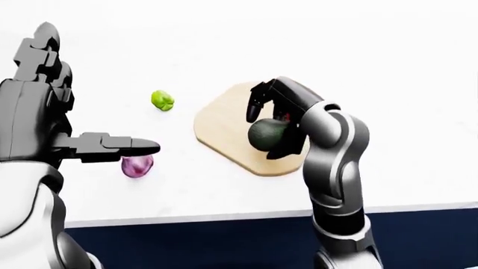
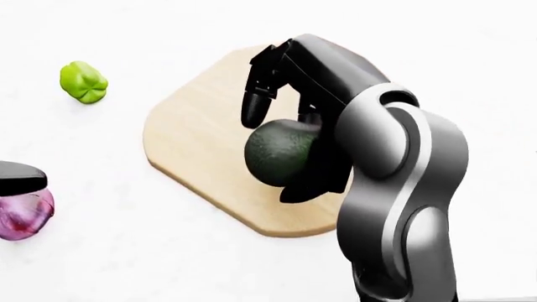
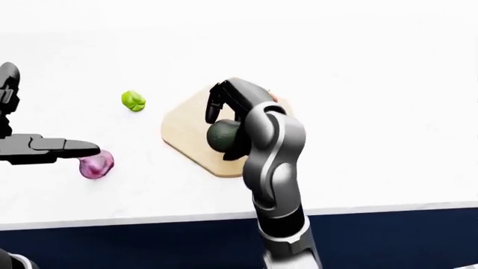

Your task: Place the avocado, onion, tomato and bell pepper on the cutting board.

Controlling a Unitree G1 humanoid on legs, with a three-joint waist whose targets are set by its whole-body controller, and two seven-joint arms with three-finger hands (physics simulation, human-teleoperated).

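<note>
My right hand is shut on the dark green avocado and holds it over the middle of the wooden cutting board. The green bell pepper lies on the white counter left of the board. The purple onion lies further down at the left edge. My left hand is open, its thumb stretched out just above the onion. A red sliver, probably the tomato, shows at the board's upper right edge, mostly hidden by my right hand.
The white counter ends in a near edge at the bottom of the eye views, with a dark blue front below. My right forearm covers the board's right part in the head view.
</note>
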